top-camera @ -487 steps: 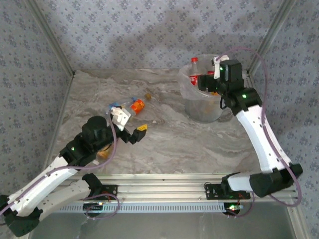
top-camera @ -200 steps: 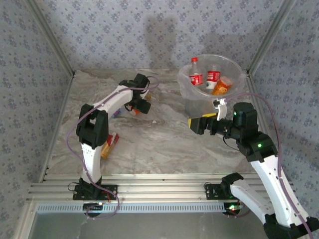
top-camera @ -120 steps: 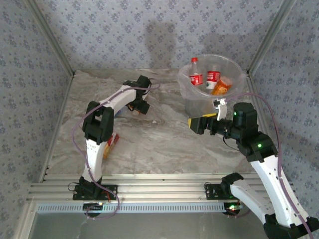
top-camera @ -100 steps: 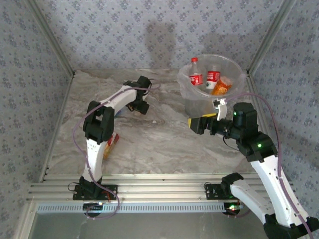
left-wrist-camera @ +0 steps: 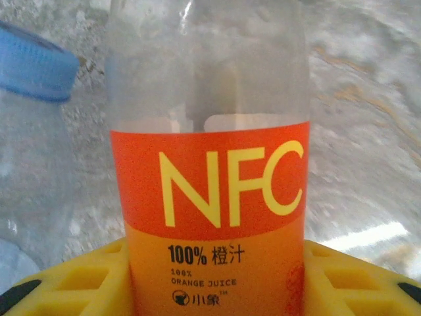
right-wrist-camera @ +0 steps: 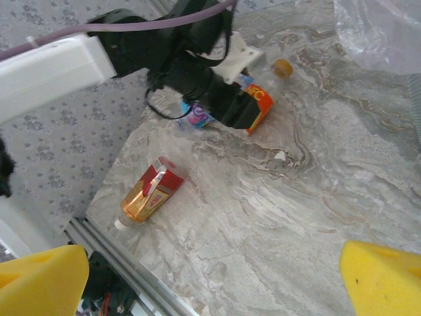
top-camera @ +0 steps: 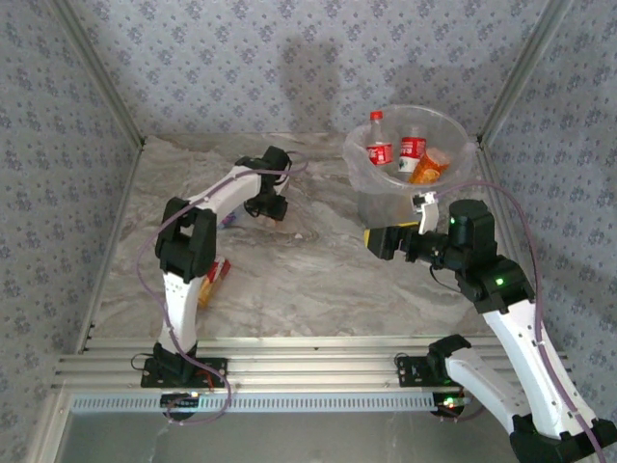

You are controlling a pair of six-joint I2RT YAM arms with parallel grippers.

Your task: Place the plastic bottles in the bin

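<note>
Now left jaws have clamped orange NFC bottle [left-wrist-camera: 209,197]; right jaws stay apart.

Both arms, the left arm [top-camera: 220,196] and the right arm [top-camera: 525,333], have smooth white links and black round joints. A thin purple cable [right-wrist-camera: 138,25] runs along each one. A small green light [top-camera: 499,282] glows on the right arm. The fingers [left-wrist-camera: 72,286] are bright yellow, with moulded hollows.
</note>
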